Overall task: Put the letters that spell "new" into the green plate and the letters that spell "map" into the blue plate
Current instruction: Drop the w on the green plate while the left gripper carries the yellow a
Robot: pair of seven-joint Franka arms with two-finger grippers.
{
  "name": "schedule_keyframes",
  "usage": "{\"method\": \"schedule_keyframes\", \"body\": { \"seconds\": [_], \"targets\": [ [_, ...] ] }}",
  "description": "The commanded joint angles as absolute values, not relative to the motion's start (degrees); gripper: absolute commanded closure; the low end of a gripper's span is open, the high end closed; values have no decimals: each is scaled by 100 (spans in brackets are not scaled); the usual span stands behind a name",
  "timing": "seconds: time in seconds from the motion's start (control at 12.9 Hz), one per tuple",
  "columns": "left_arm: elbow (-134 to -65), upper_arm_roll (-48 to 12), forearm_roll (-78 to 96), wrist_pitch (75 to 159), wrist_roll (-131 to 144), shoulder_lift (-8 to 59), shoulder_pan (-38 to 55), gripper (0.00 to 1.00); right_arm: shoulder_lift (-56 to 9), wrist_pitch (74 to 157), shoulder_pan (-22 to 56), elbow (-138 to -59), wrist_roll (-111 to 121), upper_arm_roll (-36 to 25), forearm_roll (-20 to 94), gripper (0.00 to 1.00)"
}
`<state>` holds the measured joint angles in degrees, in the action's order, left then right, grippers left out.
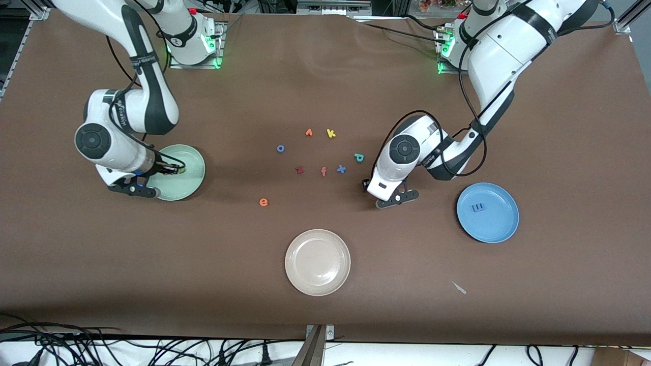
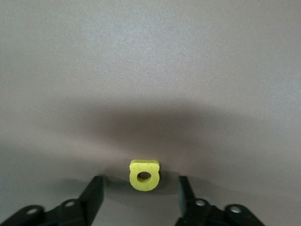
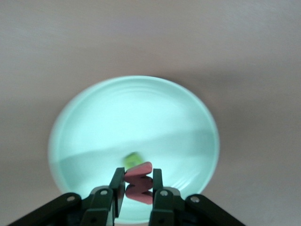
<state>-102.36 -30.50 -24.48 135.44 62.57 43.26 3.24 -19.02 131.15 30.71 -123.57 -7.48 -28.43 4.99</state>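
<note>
My left gripper (image 2: pixel 140 184) is down at the table, open, its fingers either side of the yellow a (image 2: pixel 144 175) without touching it. In the front view the left gripper (image 1: pixel 367 184) hides that letter. The teal p (image 1: pixel 359 157) lies close by. The blue m (image 1: pixel 478 207) lies in the blue plate (image 1: pixel 501 223). My right gripper (image 3: pixel 138 184) is shut on the pinkish-red w (image 3: pixel 139 178) over the green plate (image 3: pixel 94 122), where the green n (image 3: pixel 133 159) lies. In the front view the right gripper (image 1: pixel 171 170) hangs over the green plate (image 1: pixel 196 178). The orange e (image 1: pixel 263 202) lies on the table.
A beige plate (image 1: pixel 318 262) sits nearest the front camera. Mid-table lie a blue x (image 1: pixel 341 169), salmon f (image 1: pixel 323 172), dark red letter (image 1: pixel 299 170), blue o (image 1: pixel 280 148), yellow k (image 1: pixel 331 133) and another orange letter (image 1: pixel 308 132).
</note>
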Motion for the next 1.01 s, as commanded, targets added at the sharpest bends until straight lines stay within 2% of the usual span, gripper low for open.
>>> {"method": "schedule_keyframes", "body": {
  "seconds": [0.0, 0.08, 0.15, 0.31, 0.46, 0.62, 0.7, 0.93],
  "targets": [
    [-10151, -3015, -2646, 13553, 6355, 4386, 360, 44, -1889, 14008, 3111, -13042, -475, -2962, 589, 83],
    [-10151, -3015, -2646, 13553, 6354, 4386, 360, 49, -1977, 14036, 3094, -13043, -483, -2962, 598, 66],
    [-10151, -3015, -2646, 13553, 6354, 4394, 360, 59, -2012, 14036, 3042, -13034, -518, -2962, 606, 2],
    [-10151, -3015, -2646, 13553, 6337, 4395, 360, 79, -1908, 13835, 3050, -12930, -589, -2927, 606, 0],
    [-10151, -2988, -2672, 13553, 6311, 4395, 352, 89, -1802, 13257, 3059, -12510, -615, -2831, 606, 0],
    [-10064, -2988, -2768, 13474, 6319, 4360, 343, 93, -1802, 12641, 3067, -11807, -668, -2411, 615, 0],
    [-10011, -2997, -2769, 13361, 6319, 4325, 325, 95, -1845, 12604, 3085, -11569, -781, -2217, 607, 0],
    [-9547, -3023, -2646, 12178, 5480, 4184, 220, 96, -2230, 12639, 3138, -10866, -1482, -1628, 615, 0]
  ]
}}
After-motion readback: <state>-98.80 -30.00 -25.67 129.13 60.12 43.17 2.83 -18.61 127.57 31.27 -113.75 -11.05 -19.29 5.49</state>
